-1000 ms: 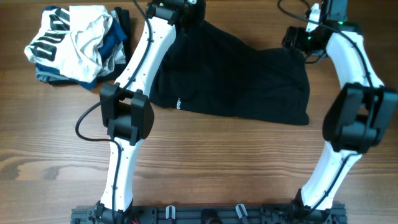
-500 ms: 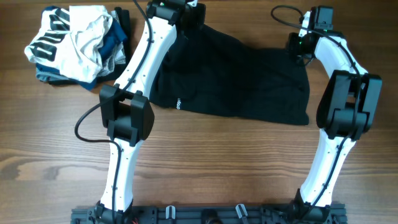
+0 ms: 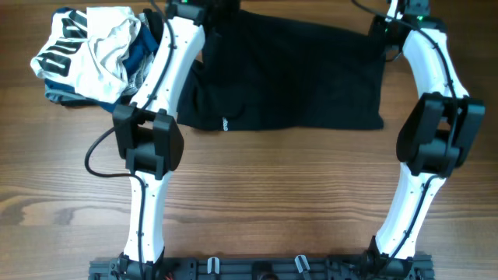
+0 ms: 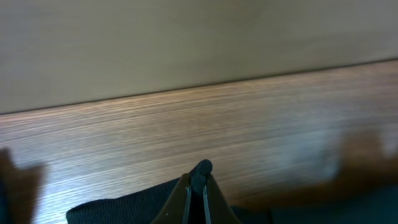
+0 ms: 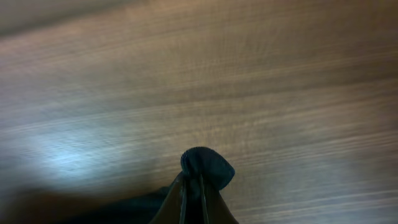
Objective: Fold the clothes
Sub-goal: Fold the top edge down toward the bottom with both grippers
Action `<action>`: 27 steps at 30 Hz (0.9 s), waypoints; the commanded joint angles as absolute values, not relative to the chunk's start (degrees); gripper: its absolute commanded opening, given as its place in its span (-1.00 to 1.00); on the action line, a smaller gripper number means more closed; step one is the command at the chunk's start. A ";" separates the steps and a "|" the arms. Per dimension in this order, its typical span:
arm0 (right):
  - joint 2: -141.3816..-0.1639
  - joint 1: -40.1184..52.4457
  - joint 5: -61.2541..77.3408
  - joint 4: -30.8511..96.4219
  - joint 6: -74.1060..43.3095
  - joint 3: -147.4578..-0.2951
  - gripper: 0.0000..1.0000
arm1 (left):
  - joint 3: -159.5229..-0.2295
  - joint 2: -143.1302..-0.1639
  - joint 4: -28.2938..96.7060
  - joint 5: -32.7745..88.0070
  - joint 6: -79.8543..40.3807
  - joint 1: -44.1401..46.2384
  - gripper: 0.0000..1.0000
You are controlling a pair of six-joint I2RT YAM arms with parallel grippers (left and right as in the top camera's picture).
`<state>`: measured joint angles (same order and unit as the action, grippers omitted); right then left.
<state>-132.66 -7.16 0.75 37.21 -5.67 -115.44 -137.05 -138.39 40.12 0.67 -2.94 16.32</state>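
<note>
A black garment [image 3: 288,74] lies spread across the far half of the table, stretched between both arms. My left gripper [image 3: 204,8] is at the garment's far left corner. In the left wrist view this gripper [image 4: 198,182] is shut, with a nub of black fabric [image 4: 203,167] sticking out between its fingertips. My right gripper [image 3: 391,17] is at the far right corner. The right wrist view shows that gripper [image 5: 193,180] shut on a rounded bunch of black fabric [image 5: 210,164] just above the wooden table.
A pile of crumpled clothes [image 3: 93,50], white, blue and patterned, sits at the far left of the table [image 3: 257,187]. A black cable [image 3: 97,152] loops beside the left arm. The table's far edge [image 4: 186,93] runs close ahead of the left gripper.
My right gripper has closed on the garment's far right corner. Both arms have moved toward the far edge, pulling the black garment back and flatter.
</note>
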 commanded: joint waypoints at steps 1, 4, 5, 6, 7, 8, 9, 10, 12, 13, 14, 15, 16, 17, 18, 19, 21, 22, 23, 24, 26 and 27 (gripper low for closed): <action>-126.50 -7.75 -1.93 42.13 -4.49 -119.00 -0.92 | -138.34 -136.16 40.75 -0.73 -3.70 15.20 -0.92; -122.80 -7.97 -0.40 49.95 -4.54 -119.04 -0.92 | -138.34 -135.94 44.53 -0.78 -3.68 16.29 -0.92; -121.91 -7.97 -0.40 53.28 -4.54 -119.04 -0.91 | -138.34 -135.85 46.30 -0.75 -3.68 16.58 -0.92; -121.36 -7.97 -0.43 56.53 -4.51 -119.04 -0.92 | -138.34 -135.83 48.77 -0.75 -3.68 16.95 -0.92; -121.14 -8.10 -0.40 58.94 -4.51 -119.04 -0.92 | -138.34 -135.74 51.11 -0.75 -3.66 17.21 -0.92; -121.12 -8.25 -0.40 61.43 -4.49 -119.04 -0.92 | -138.34 -135.74 53.56 -0.75 -3.64 17.45 -0.92; -121.12 -8.45 -0.36 63.88 -4.54 -119.02 -0.92 | -138.34 -135.74 56.31 -0.75 -3.68 17.69 -0.92; -121.19 -8.60 0.05 66.17 -4.67 -118.98 -0.92 | -138.34 -135.74 58.94 -0.75 -3.68 17.87 -0.92; -121.19 -8.93 0.73 69.73 -4.67 -118.74 -0.92 | -138.34 -135.74 65.91 -0.80 -3.68 18.13 -0.92; -121.32 -9.04 1.19 70.35 -4.67 -118.74 -0.91 | -138.34 -135.74 68.88 -0.89 -3.68 18.13 -0.92; -121.34 -9.04 1.56 70.57 -4.69 -118.72 -0.91 | -138.34 -135.74 71.40 -1.04 -3.70 18.09 -0.92; -121.45 -9.04 2.09 70.54 -4.69 -118.58 -0.91 | -138.32 -135.74 73.19 -1.19 -3.70 18.00 -0.92; -121.58 -9.04 2.85 70.48 -4.69 -118.37 -0.91 | -138.32 -135.74 75.05 -1.23 -3.70 17.85 -0.92; -121.80 -9.04 3.03 70.30 -4.67 -118.24 -0.91 | -138.32 -135.74 76.44 -1.23 -3.70 17.74 -0.92; -122.10 -9.04 3.05 69.84 -4.69 -118.02 -0.91 | -138.32 -135.74 77.56 -1.28 -3.70 17.61 -0.92; -122.50 -9.04 3.05 69.38 -4.67 -117.89 -0.91 | -138.32 -135.74 78.85 -1.52 -3.73 17.41 -0.92; -123.55 -9.04 3.05 66.72 -4.64 -117.38 -0.91 | -138.32 -135.74 79.61 -2.83 -3.86 17.21 -0.92; -124.20 -8.97 3.05 65.14 -4.64 -117.12 -0.91 | -138.32 -135.74 79.57 -4.12 -3.99 17.08 -0.92; -124.44 -8.97 3.03 63.68 -4.67 -116.90 -0.91 | -138.32 -135.74 79.31 -5.41 -4.58 16.97 -0.92; -125.01 -8.97 3.03 62.13 -4.67 -116.64 -0.92 | -138.32 -135.74 78.70 -7.44 -6.09 16.84 -0.92; -125.80 -9.26 3.03 59.99 -4.69 -116.64 -0.92 | -138.32 -135.74 77.25 -9.15 -7.14 16.43 -0.92; -125.93 -9.39 3.03 59.86 -4.67 -116.64 -0.92 | -138.32 -135.74 76.77 -9.10 -7.81 16.08 -0.92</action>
<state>-123.63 -8.67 3.68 61.04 -5.04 -117.40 -137.34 -138.32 77.76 -3.70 -4.82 18.02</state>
